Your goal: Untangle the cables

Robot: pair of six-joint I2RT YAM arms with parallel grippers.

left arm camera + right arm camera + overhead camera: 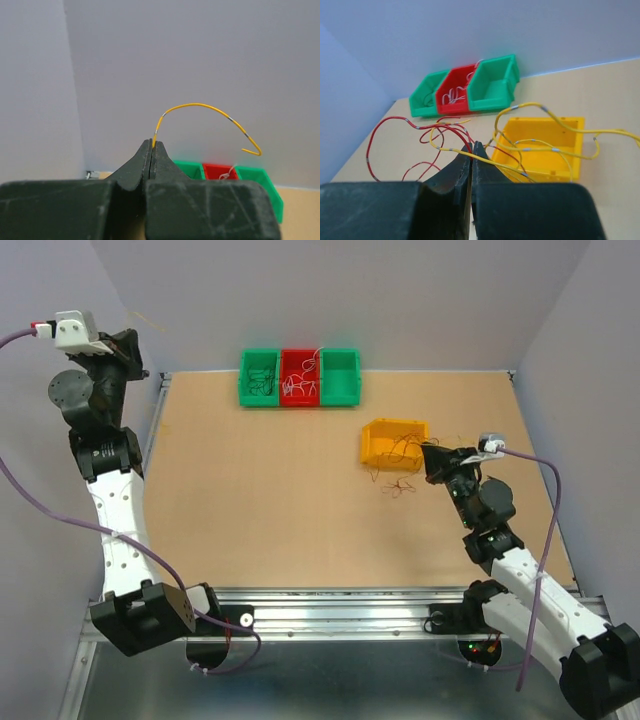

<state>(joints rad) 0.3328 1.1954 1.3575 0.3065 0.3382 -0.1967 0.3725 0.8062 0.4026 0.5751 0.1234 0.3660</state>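
Observation:
The cables are thin curly wires. My left gripper [152,145] is shut on one end of a single yellow wire [200,106] and holds it high in the air at the far left [138,343]. My right gripper [471,147] is shut on a tangle of red wires [395,122] and yellow wires [540,107], well above the table beside the yellow bin [572,150]. In the top view the right gripper [427,452] sits at the bin's right front corner, with red wires [400,486] hanging from it.
A row of green [258,377], red [299,377] and green [339,375] bins stands at the back. The left green bin holds dark wires, the red bin white wires. The yellow bin [395,440] is empty. Walls enclose the table.

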